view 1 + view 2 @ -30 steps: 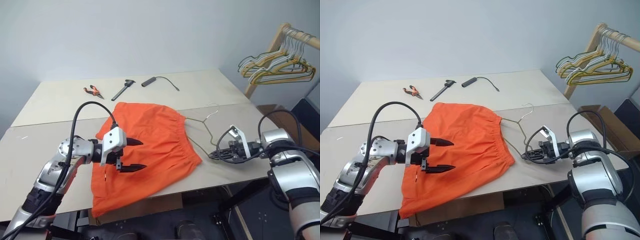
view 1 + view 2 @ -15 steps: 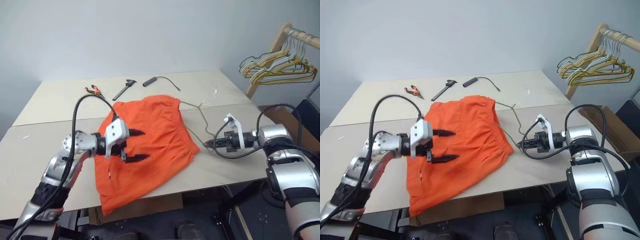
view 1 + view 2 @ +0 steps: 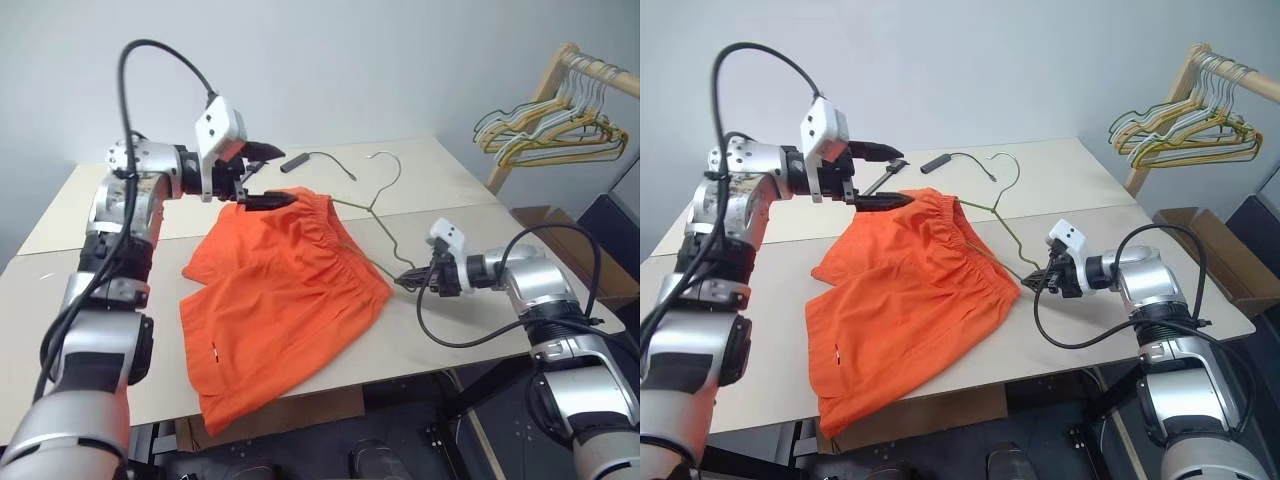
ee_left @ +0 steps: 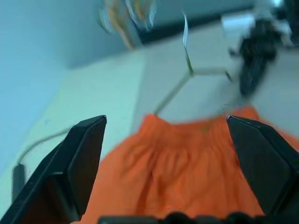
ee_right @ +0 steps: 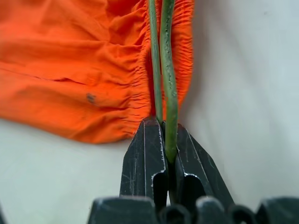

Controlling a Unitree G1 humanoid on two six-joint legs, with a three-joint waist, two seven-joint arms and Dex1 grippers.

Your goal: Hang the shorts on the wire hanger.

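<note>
- Orange fabric, the shorts [image 3: 278,300], lies spread on the near wooden table [image 3: 450,345], one leg hanging over the front edge, gathered waistband towards the far right.
- The right gripper [image 3: 408,281], just beside the waistband's near corner, is clamped tight on a corner of the wire hanger [image 3: 383,219].
- The hanger's thin wire runs from that grip up along the waistband, its hook lifted above the table seam.
- The left gripper [image 3: 262,175] hovers above the waistband's far end, fingers spread wide, holding nothing.
- Farther back lie pliers [image 3: 881,183] and a black handle with a cord [image 3: 297,161].
- Bunched hangers [image 3: 550,130] hang on a wooden rack at far right.
</note>
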